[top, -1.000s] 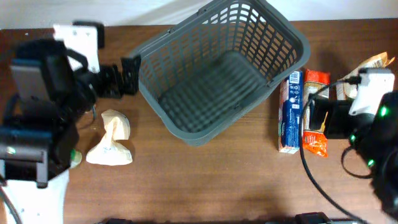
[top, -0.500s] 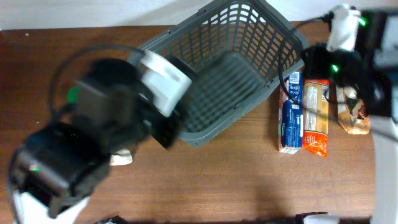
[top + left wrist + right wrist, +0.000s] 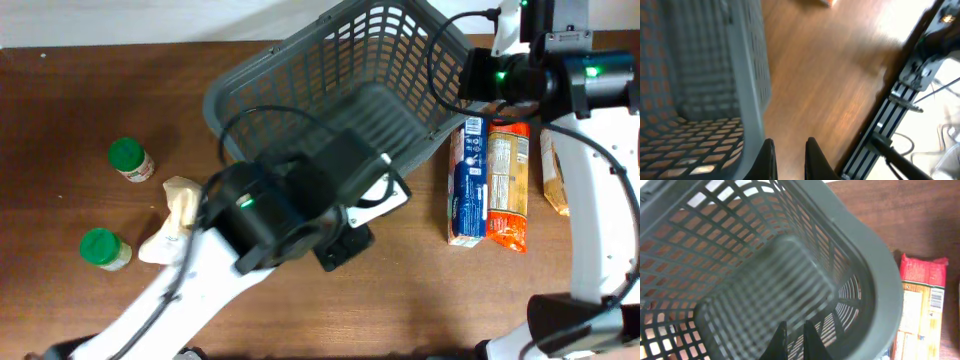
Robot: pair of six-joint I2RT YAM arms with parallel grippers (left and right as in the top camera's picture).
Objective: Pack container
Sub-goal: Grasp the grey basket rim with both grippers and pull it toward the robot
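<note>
**Status.** Packing has not started. The container (image 3: 395, 40) stands at the upper centre of the table (image 3: 420, 310), set at an angle. Its floor is bare wherever the overhead and right wrist views show it (the near edge is hidden under the left arm).

Every candidate item lies outside the container:
- To the left, well apart from it, are an upper jar (image 3: 125, 158) and a lower jar (image 3: 100, 247), both green-lidded, and a crumpled cream pouch (image 3: 180, 212).
- Just beside its right corner, a blue-and-white box (image 3: 466, 180) and an orange packet (image 3: 506, 185) lie side by side.
- A tan packet (image 3: 550, 180) lies beyond these, partly behind the right arm.

All picks and placements therefore appear to remain.

**Gripper condition.** The left gripper (image 3: 790, 147) hangs over bare table just outside the container's wall. Its fingers are drawn close with nothing between them. The right gripper (image 3: 793, 330) looks down into the container from above its right rim, with its fingers likewise together and empty.

**Change against half a second earlier.** The left arm then lay blurred across the left-centre of the table, covering both jars and most of the pouch. It now reaches further right, with its wrist over the container's near edge, and both jars are exposed. The right arm was already at the upper right and now sits closer to the container's corner. The container, box and orange packet appear not to have shifted.
</note>
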